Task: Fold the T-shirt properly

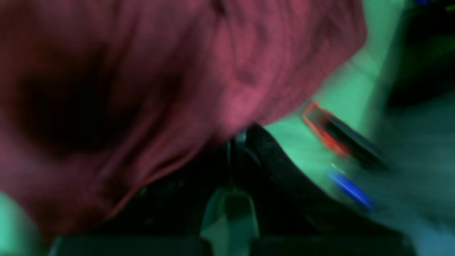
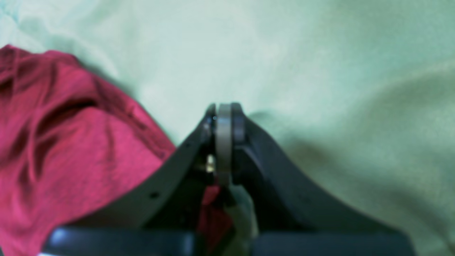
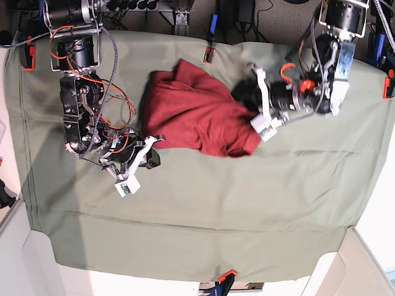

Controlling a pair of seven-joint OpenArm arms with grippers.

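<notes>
The maroon T-shirt point(image 3: 194, 111) lies bunched on the green cloth point(image 3: 216, 209), a little behind the middle of the table. My left gripper point(image 3: 242, 98) is at its right edge. In the blurred left wrist view the fingers point(image 1: 234, 140) are shut with the T-shirt point(image 1: 220, 71) hanging from their tips. My right gripper point(image 3: 155, 148) sits by the shirt's lower left edge. It is shut, with its tips point(image 2: 224, 113) over bare green cloth point(image 2: 320, 71). The T-shirt point(image 2: 71, 142) lies just beside it, and a scrap of red shows in the gap behind the pads.
Red-and-black clamps point(image 3: 210, 52) point(image 3: 28, 58) point(image 3: 387, 83) point(image 3: 225, 277) pin the cloth's edges. One clamp point(image 1: 334, 135) and a blue object point(image 1: 350, 190) show blurred beside the left gripper. Cables and arm bases line the back edge.
</notes>
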